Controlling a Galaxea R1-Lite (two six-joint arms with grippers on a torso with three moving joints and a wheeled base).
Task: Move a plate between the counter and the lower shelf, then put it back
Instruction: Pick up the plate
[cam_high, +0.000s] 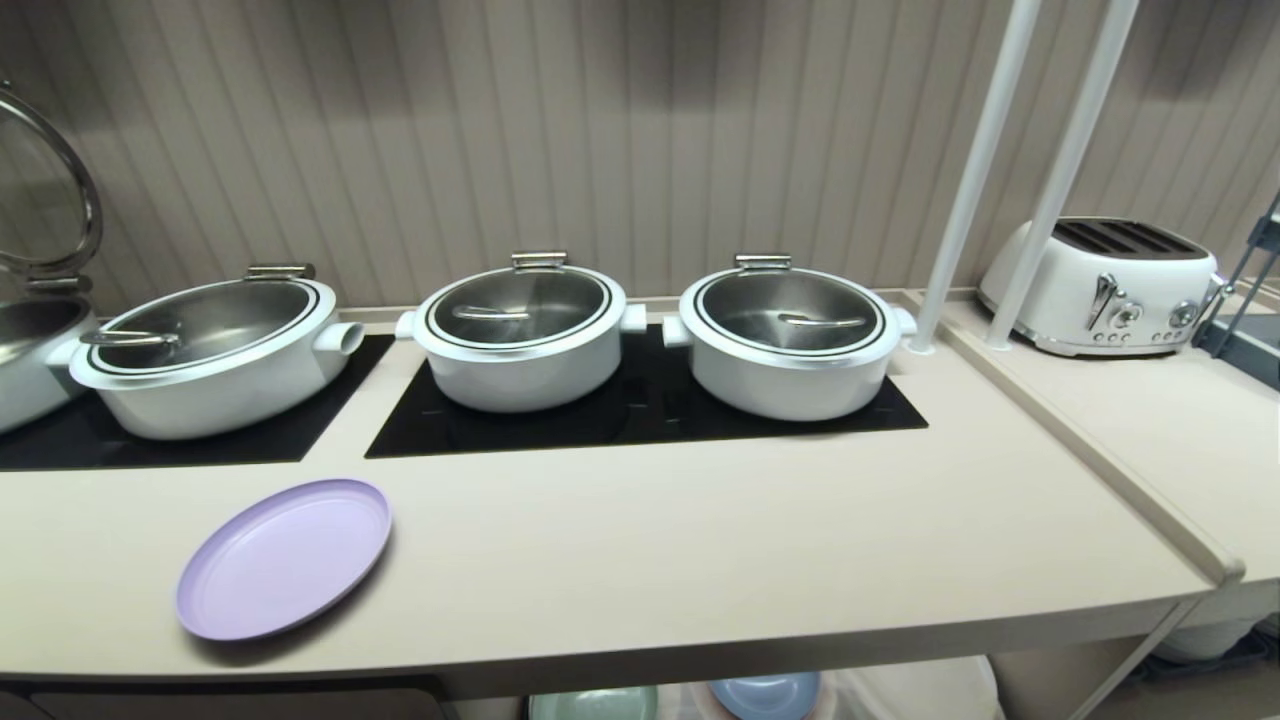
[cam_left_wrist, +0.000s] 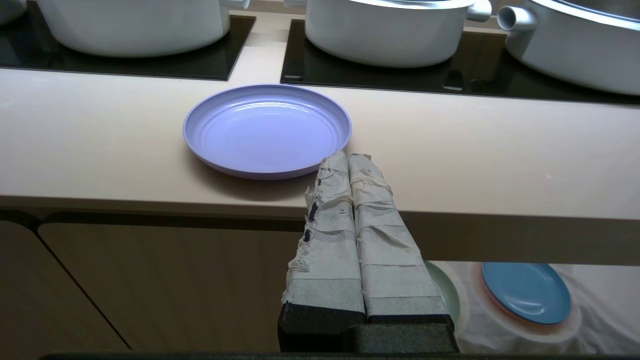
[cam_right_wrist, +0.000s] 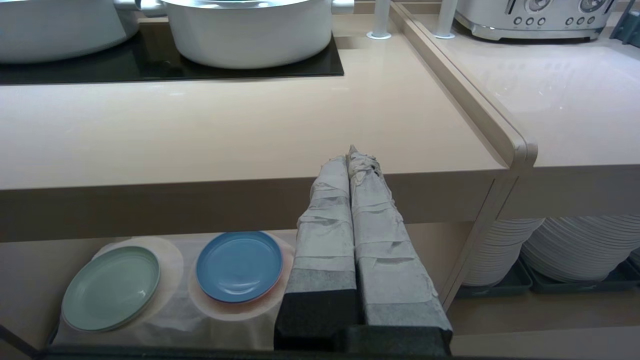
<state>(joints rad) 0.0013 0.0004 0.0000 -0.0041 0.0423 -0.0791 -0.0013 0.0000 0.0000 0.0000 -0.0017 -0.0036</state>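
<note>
The round matte lavender plate (cam_high: 284, 557) lies lower left on the beige worktop (cam_high: 700, 540). Both pincers, left pincer (cam_left_wrist: 348, 159) and right pincer (cam_right_wrist: 354, 156), are closed and empty; the rim wants a gentle edge grip.

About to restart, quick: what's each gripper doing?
Left gripper: shut, empty, short of the plate.
Right gripper: shut, empty, at the counter edge.

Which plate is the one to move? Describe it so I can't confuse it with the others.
Find the long beige counter with the black cooktop panels and white pots. Toward its left front edge lies the plate, alone on the worktop. It is lavender-purple; the mint green plate and light blue plate sit on the white cloth on the lower shelf.
</note>
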